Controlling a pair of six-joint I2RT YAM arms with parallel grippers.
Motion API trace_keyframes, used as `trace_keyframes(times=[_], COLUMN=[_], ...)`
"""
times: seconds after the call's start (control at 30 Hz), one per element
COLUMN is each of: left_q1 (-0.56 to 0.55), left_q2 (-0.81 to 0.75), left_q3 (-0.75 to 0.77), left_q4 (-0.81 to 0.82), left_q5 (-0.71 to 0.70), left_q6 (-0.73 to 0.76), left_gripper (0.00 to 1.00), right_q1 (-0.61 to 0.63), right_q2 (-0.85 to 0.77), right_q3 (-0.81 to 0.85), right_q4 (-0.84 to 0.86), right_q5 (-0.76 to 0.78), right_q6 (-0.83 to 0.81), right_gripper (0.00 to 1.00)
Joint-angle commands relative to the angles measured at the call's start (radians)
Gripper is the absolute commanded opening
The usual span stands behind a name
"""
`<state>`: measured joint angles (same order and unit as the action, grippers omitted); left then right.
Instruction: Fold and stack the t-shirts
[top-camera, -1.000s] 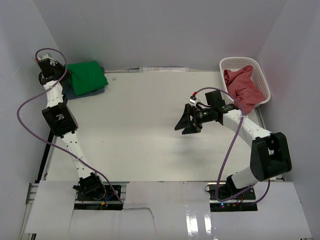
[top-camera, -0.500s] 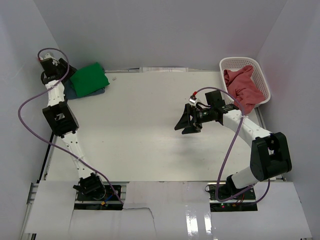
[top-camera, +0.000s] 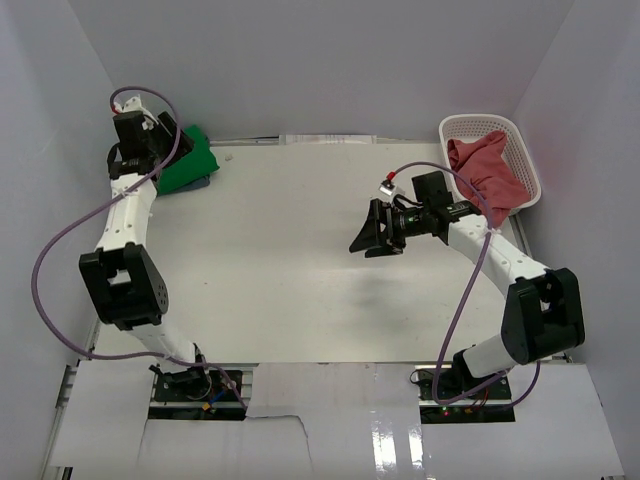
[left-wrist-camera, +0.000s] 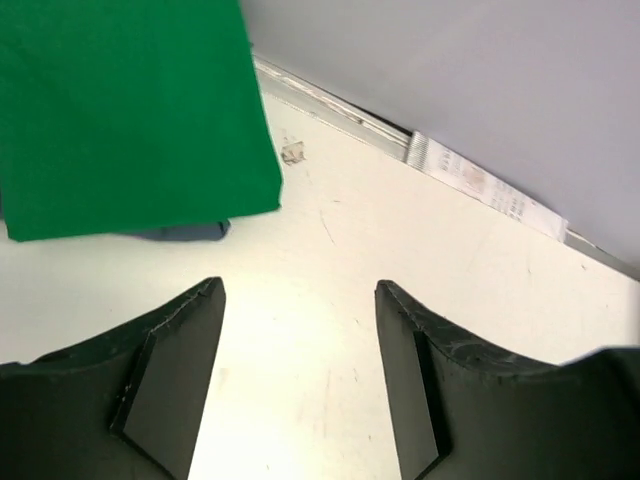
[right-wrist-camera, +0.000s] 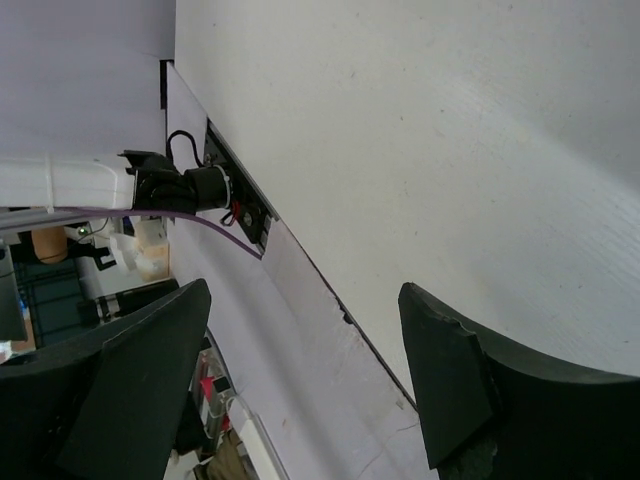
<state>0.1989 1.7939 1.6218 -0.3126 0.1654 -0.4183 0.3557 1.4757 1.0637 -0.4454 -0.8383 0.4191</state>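
Note:
A folded bright green t-shirt lies at the far left corner of the table on top of a slate blue t-shirt, of which only an edge shows. In the left wrist view the green t-shirt fills the upper left, with a sliver of the blue t-shirt under it. My left gripper hangs open high above this stack, holding nothing. A pinkish red t-shirt lies crumpled in the basket. My right gripper is open and empty over mid-table.
The white lattice basket stands at the far right corner. White walls close in the table on the left, back and right. A strip of tape runs along the table's far edge.
The left gripper has opened and let go of the green t-shirt, then lifted and swung right. The green t-shirt now lies flat on the blue one. The right arm barely shifted.

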Motion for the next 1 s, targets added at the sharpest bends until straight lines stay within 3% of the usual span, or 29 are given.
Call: trace_keyframes(times=[0.0, 0.03, 0.17, 0.3, 0.67, 0.97], left_q1=[-0.022, -0.038, -0.095, -0.107, -0.115, -0.115], left_q2=[-0.169, -0.201, -0.391, -0.509, -0.763, -0.809], left_q3=[-0.149, -0.181, -0.336, -0.448, -0.566, -0.568], left_q4=[-0.011, -0.016, -0.048, -0.085, -0.209, -0.298], left_q5=[-0.032, -0.033, -0.052, -0.029, -0.07, -0.147], left_q6=[0.036, 0.047, 0.061, 0.047, 0.105, 0.138], left_gripper=[0.73, 0.74, 0.98, 0.98, 0.98, 0.98], right_q1=[0.005, 0.005, 0.005, 0.005, 0.003, 0.003], right_q2=[-0.049, -0.061, -0.094, -0.13, -0.209, -0.239], right_q3=[0.05, 0.051, 0.055, 0.053, -0.019, -0.061], right_q4=[-0.015, -0.015, -0.012, -0.009, 0.014, 0.037], right_q5=[0.025, 0.03, 0.03, 0.03, 0.027, 0.022], right_q6=[-0.051, -0.055, -0.074, -0.088, -0.1, -0.097], right_gripper=[0.82, 0.82, 0.83, 0.83, 0.85, 0.85])
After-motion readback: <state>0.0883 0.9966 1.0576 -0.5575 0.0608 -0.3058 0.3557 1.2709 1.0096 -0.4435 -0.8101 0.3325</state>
